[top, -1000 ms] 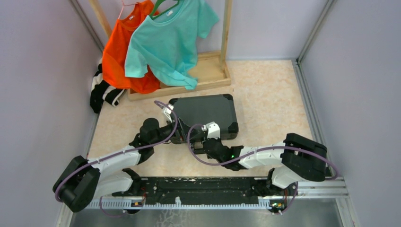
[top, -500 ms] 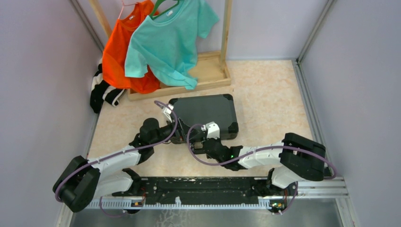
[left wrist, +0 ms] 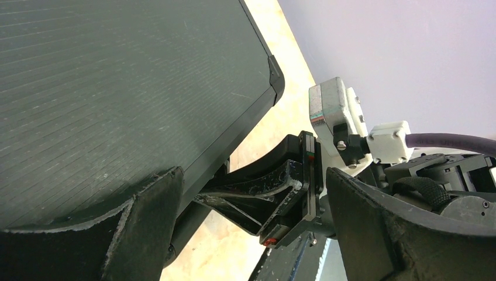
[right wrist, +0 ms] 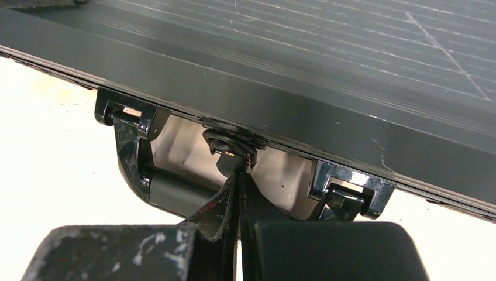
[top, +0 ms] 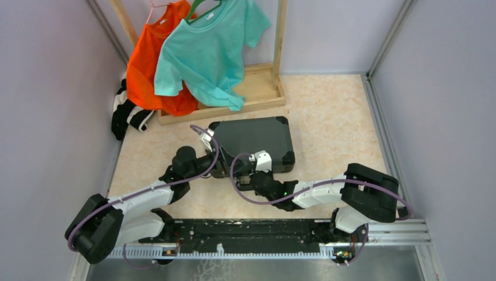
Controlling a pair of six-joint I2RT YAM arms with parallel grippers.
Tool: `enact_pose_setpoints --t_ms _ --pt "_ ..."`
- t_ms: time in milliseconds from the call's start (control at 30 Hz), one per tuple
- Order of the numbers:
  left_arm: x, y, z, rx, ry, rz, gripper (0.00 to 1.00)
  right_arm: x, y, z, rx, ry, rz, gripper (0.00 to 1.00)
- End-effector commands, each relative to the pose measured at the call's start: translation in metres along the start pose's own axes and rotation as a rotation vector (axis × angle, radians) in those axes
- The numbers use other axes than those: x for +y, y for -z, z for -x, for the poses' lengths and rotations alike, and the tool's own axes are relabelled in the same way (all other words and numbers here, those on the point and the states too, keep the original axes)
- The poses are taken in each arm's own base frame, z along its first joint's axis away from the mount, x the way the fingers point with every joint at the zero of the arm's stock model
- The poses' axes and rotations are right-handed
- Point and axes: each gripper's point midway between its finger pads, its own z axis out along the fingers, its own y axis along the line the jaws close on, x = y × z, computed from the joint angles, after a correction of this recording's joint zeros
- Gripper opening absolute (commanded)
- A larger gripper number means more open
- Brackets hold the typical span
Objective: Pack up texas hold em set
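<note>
The black hard briefcase (top: 257,140) lies closed and flat on the table, its ribbed lid (left wrist: 105,82) up. Its handle (right wrist: 169,193) hangs on the near edge between two black brackets. My left gripper (top: 220,167) is open at the case's near left corner, with one finger (left wrist: 117,234) over the lid edge and the other beside my right gripper (left wrist: 281,193). My right gripper (top: 248,175) is shut, its fingertips (right wrist: 234,175) together and touching the small centre latch (right wrist: 231,146) above the handle. Chips, card box, buttons and dice are out of view.
A wooden rack (top: 257,88) with an orange shirt (top: 152,64) and a teal shirt (top: 210,47) stands at the back left. Black-and-white cloth (top: 126,114) lies beside it. Grey walls close in on both sides.
The right arm's elbow has shifted slightly left. The briefcase and both grippers stay where they were.
</note>
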Motion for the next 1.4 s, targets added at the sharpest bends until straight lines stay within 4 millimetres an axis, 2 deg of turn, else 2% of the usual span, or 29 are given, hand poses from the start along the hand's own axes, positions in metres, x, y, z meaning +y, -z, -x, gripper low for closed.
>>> enact_pose_setpoints --t_ms 0,733,967,1033,1367 --pt "0.082 0.031 -0.072 0.213 0.1 0.316 0.99 -0.01 -0.003 -0.017 0.058 0.043 -0.042 0.0" --pt "0.084 0.03 -0.075 0.228 0.106 0.32 0.99 -0.02 -0.02 -0.043 0.111 0.019 -0.051 0.0" --pt "0.085 0.03 -0.075 0.23 0.107 0.326 0.99 -0.017 -0.026 -0.041 0.113 -0.006 -0.029 0.0" --pt "0.084 0.03 -0.074 0.229 0.107 0.324 0.99 -0.019 -0.031 -0.049 0.138 0.003 -0.035 0.0" --pt "0.083 0.031 -0.074 0.226 0.11 0.325 0.99 -0.016 -0.042 -0.057 0.187 0.003 -0.015 0.0"
